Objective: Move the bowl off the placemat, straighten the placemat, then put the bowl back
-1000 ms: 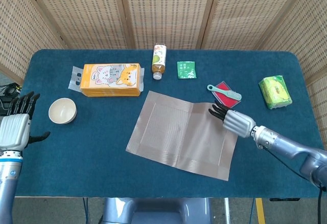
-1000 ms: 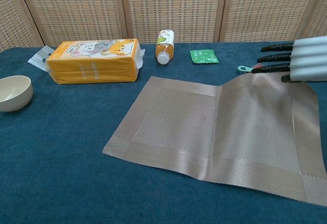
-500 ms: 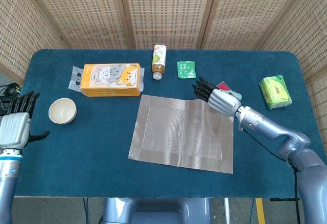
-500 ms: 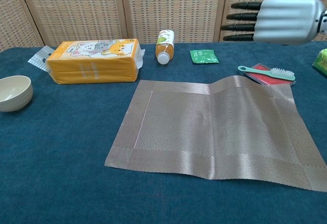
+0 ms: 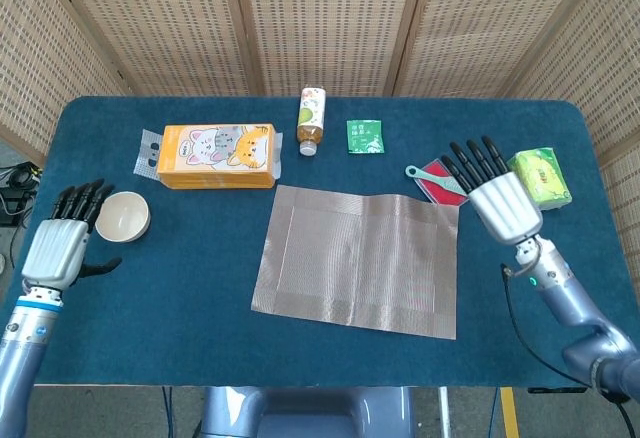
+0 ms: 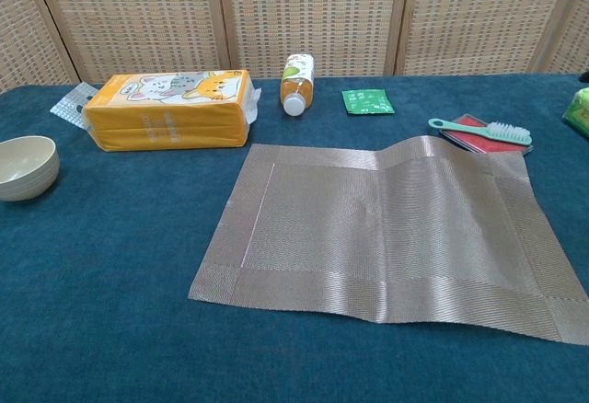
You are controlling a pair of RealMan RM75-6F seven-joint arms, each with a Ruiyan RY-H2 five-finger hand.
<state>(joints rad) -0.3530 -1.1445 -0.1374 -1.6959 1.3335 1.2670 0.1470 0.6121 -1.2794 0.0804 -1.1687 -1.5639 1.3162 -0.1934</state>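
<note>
I see the tan woven placemat [image 5: 358,260] lying flat mid-counter, bare. The cream round bowl [image 5: 122,216] sits well left of the placemat on the blue counter [image 5: 180,288]. My left robot hand [image 5: 62,245] hovers just beside the bowl, fingers spread, holding nothing. My right robot hand [image 5: 497,195] is raised right of the placemat, fingers apart, also holding nothing.

Placemat [image 5: 358,259] now squared, released; right hand [image 5: 497,196] withdrawn; left hand [image 5: 62,241] nearer bowl [image 5: 122,216].
</note>
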